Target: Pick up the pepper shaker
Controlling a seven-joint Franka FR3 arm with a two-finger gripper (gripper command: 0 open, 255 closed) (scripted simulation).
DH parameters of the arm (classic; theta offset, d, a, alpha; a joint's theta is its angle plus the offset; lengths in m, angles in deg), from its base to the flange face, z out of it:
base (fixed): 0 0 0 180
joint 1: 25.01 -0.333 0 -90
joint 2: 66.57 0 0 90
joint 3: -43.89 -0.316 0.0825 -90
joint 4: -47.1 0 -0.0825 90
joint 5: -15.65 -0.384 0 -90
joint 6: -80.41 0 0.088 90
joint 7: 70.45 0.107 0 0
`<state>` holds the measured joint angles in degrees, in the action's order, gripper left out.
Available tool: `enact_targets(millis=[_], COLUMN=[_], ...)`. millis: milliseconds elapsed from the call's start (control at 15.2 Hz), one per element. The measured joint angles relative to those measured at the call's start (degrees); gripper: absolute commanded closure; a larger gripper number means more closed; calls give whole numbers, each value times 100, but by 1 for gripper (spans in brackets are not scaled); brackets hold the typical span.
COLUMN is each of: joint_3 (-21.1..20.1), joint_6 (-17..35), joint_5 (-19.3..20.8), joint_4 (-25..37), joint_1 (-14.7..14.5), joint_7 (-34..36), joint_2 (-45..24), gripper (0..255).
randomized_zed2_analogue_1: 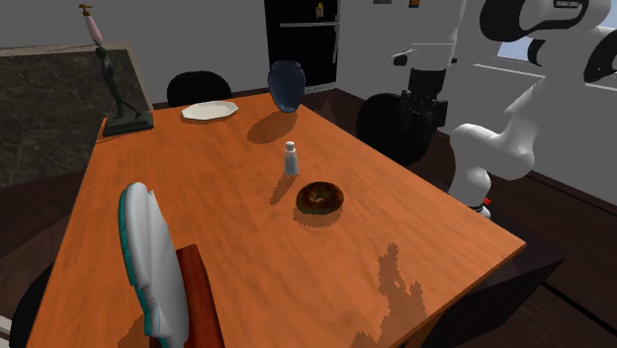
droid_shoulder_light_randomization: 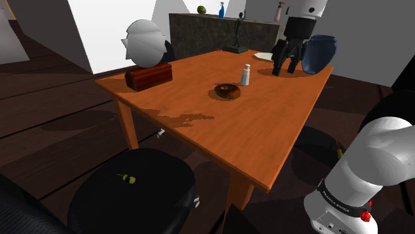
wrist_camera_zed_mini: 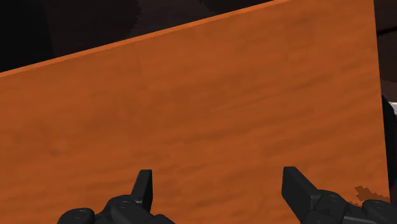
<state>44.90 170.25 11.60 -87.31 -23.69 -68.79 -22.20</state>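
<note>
The dark blue vase (droid_shoulder_light_randomization: 319, 52) stands near a far corner of the orange wooden desk (droid_shoulder_light_randomization: 266, 133); its inside is hidden. The small pale pepper shaker (droid_shoulder_light_randomization: 245, 75) stands upright mid-desk, just beside a round brown bowl (droid_shoulder_light_randomization: 227, 91). The jaws hang wide apart over bare wood, beside the vase.

White arm (droid_shoulder_light_randomization: 382, 149) (dark joints), black gripper (wrist_camera_zed_mini: 218, 177)
</note>
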Motion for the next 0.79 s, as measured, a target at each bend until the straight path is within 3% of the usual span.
enact_targets(millis=[198,792], joint_3=[73,559], joint_6=[80,393], joint_5=[40,167], joint_4=[139,1562], joint_1=[32,206], joint_7=[-59,-460], joint_2=[-258,-2290], gripper=[0,0])
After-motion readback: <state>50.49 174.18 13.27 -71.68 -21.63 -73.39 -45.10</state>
